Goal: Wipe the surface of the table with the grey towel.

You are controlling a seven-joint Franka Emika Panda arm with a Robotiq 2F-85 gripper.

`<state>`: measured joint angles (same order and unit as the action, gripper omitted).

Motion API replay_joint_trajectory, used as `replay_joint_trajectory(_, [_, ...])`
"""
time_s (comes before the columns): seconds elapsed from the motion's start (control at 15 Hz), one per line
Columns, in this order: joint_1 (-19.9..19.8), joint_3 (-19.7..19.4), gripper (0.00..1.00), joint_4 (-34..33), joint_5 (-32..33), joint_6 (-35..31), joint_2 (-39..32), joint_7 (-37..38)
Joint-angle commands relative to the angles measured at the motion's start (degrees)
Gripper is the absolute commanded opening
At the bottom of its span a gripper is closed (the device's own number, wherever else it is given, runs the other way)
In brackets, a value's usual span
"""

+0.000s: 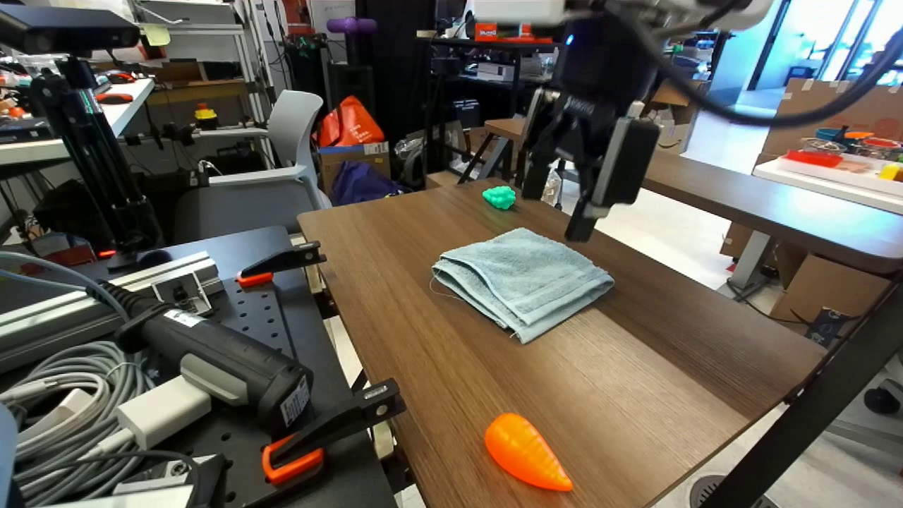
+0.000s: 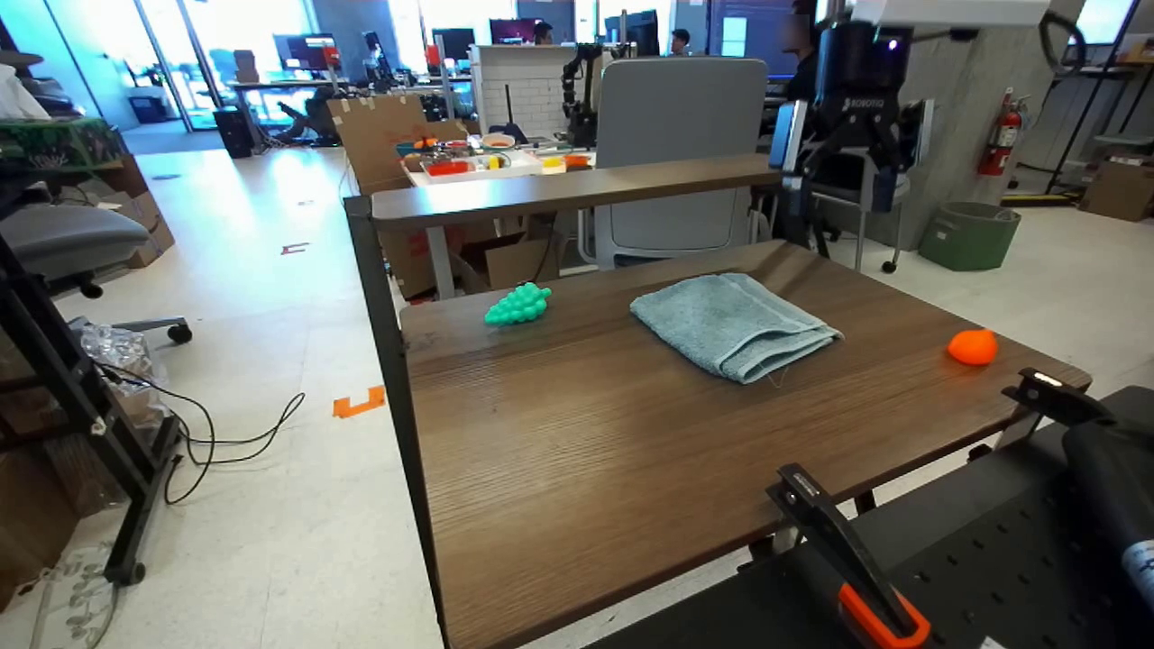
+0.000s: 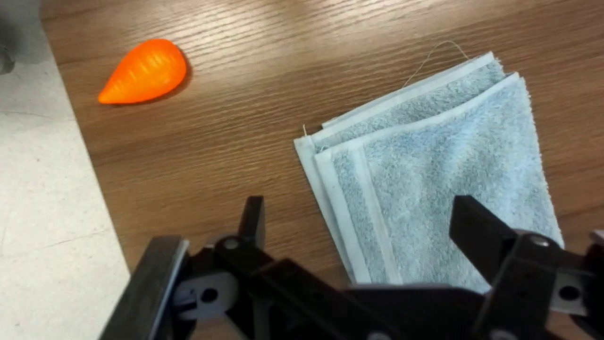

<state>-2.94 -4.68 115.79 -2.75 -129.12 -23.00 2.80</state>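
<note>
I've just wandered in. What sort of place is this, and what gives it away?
Most likely a robotics lab, perhaps within an open office. A robot arm ending in black fingers, a black tripod and computer monitors in the background suggest it.

Towel [image 1: 523, 282] on the table [image 1: 592, 384]

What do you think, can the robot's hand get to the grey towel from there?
Probably yes: the gripper is open, and nothing lies on top of the grey towel or shows between the two. It hangs higher up, so it would have to come down first.
</note>
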Motion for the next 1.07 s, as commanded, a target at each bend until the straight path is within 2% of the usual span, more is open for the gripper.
replay_joint_trajectory(0.0, [2.8,0.0,1.0,4.98,3.36,-12.13,-4.64,4.7])
replay_joint_trajectory(0.2, [4.88,-0.9,1.0,7.3,5.9,-22.45,-9.39,7.11])
replay_joint_trajectory(0.33, [4.42,0.04,1.0,7.58,4.14,-29.54,-12.2,5.99])
replay_joint_trajectory(0.47, [4.54,0.02,1.0,7.4,3.44,-33.32,-13.68,5.78])
replay_joint_trajectory(0.67, [4.42,-0.17,1.0,8.55,3.1,-32.31,-11.28,5.41])
replay_joint_trajectory(0.87, [6.64,-3.71,1.0,10.46,5.47,-25.39,-6.59,7.03])
replay_joint_trajectory(1.0, [4.91,-2.85,1.0,11.89,5.01,-23.01,-3.29,4.83])
